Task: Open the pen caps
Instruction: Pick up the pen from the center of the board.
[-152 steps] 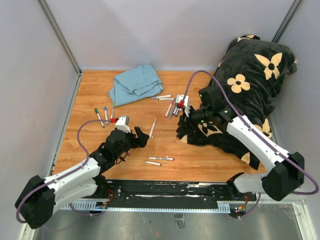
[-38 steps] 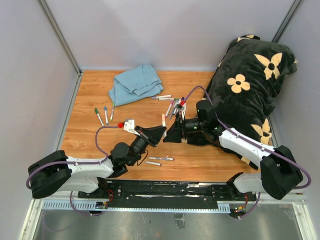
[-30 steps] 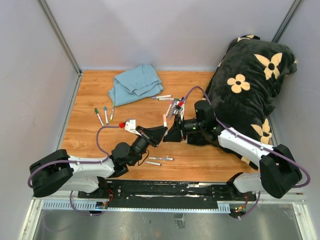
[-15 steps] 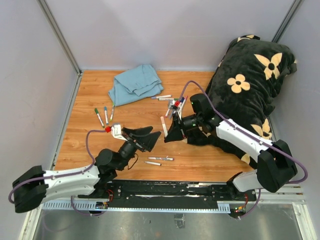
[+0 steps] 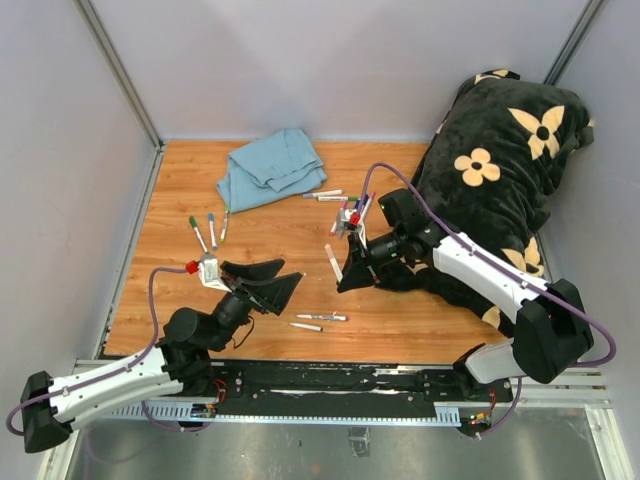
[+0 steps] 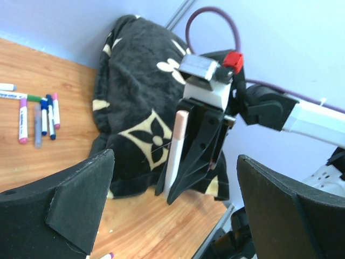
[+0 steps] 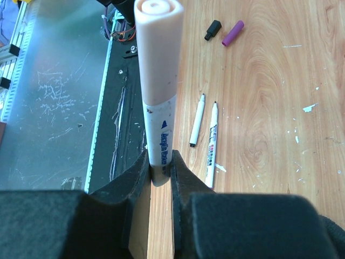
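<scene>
Top view: wooden worktop (image 5: 180, 290). The left end effector (image 5: 267, 279) hung over the near-left boards, jaws spread fully wide with nothing between them. The right end effector (image 5: 347, 276) stood near the middle, clamped on a white marker (image 5: 333, 264) held tilted above the boards. A blue cloth (image 5: 268, 168) lay at the far edge and a black flowered blanket (image 5: 500, 150) covered the right side. A cluster of capped markers (image 5: 348, 212) lay just beside the blanket, three more markers (image 5: 210, 230) lay at the left, and a pair of markers (image 5: 318, 321) lay near the front edge. Left wrist view: both fingers (image 6: 70, 199) stood far apart and empty. Beyond them the white marker stood nearly upright, its pale pink cap (image 6: 182, 120) on the upper end. Right wrist view: the fingers (image 7: 124, 178) pinched the barrel's lower end, and the pale pink cap sat seated on top. A purple cap (image 7: 233, 33) and a black cap (image 7: 213, 29) lay loose on the worktop, just beside each other and apart from the pair of markers.
</scene>
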`<state>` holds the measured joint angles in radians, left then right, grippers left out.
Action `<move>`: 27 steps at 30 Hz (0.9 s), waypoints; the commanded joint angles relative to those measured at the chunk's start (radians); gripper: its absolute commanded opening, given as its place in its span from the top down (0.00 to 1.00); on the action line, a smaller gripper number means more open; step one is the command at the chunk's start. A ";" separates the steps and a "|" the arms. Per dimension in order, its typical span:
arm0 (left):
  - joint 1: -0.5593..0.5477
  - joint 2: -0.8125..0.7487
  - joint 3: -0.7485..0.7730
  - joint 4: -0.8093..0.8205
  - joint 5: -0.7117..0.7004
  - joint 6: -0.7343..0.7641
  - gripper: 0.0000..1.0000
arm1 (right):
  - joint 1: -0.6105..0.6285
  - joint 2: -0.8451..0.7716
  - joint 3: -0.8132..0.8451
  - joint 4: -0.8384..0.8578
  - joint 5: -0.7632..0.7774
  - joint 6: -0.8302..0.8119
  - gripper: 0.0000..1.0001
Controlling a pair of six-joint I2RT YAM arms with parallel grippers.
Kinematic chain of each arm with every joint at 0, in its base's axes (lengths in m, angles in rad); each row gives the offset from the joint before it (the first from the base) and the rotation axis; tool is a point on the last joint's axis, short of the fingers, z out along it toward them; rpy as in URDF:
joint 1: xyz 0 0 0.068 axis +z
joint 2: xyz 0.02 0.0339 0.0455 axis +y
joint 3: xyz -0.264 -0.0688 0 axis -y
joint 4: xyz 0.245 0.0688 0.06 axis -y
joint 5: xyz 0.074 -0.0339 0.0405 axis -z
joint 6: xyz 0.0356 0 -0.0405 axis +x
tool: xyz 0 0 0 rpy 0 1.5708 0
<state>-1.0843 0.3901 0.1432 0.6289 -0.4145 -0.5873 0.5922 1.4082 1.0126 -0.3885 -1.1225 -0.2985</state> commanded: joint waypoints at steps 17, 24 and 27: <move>0.096 0.236 0.034 0.029 0.196 -0.062 0.01 | -0.010 0.015 0.052 -0.089 0.001 -0.095 0.94; 0.189 0.291 0.000 0.144 0.340 -0.137 0.01 | -0.010 0.018 0.052 -0.089 -0.001 -0.095 0.93; 0.218 0.319 -0.001 0.175 0.380 -0.156 0.01 | -0.008 0.021 0.052 -0.090 -0.002 -0.094 0.93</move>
<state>-0.8963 0.6830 0.1528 0.7101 -0.1303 -0.7025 0.5922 1.4197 1.0351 -0.4549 -1.1172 -0.3706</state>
